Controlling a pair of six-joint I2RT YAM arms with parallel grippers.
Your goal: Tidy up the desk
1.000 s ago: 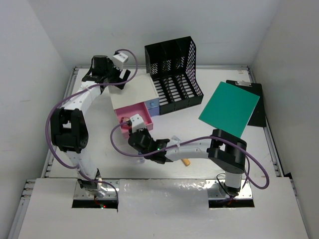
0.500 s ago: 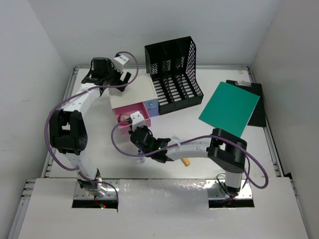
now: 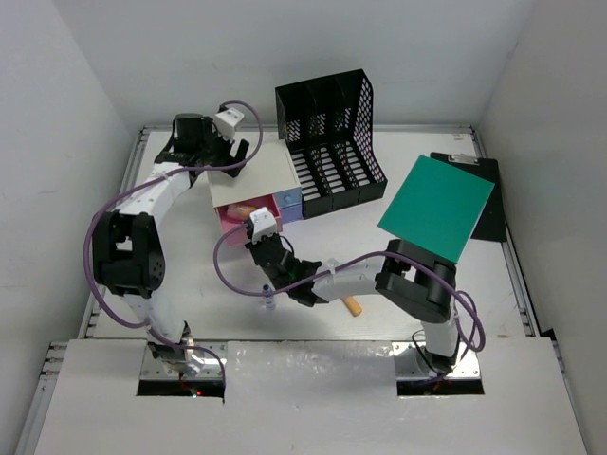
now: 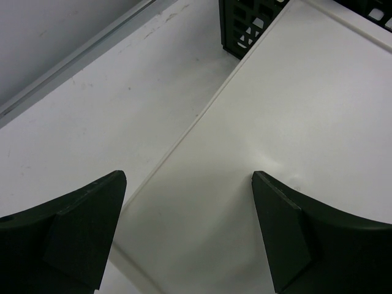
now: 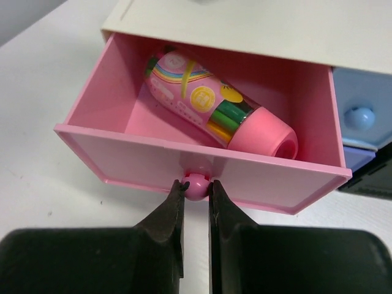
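Right jaws pinch drawer knob (image 5: pixel 196 185); left jaws gape above cropped box top (image 4: pixel 294 122).

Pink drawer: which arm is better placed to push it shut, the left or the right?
Right, most likely. The right gripper is shut on the knob of the open pink drawer, in front of it. The left gripper hangs open over the white top of the drawer box.

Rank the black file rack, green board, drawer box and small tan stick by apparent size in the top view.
1. black file rack, largest, though its height brings it nearer the camera
2. green board, close behind
3. drawer box
4. small tan stick, by far the smallest
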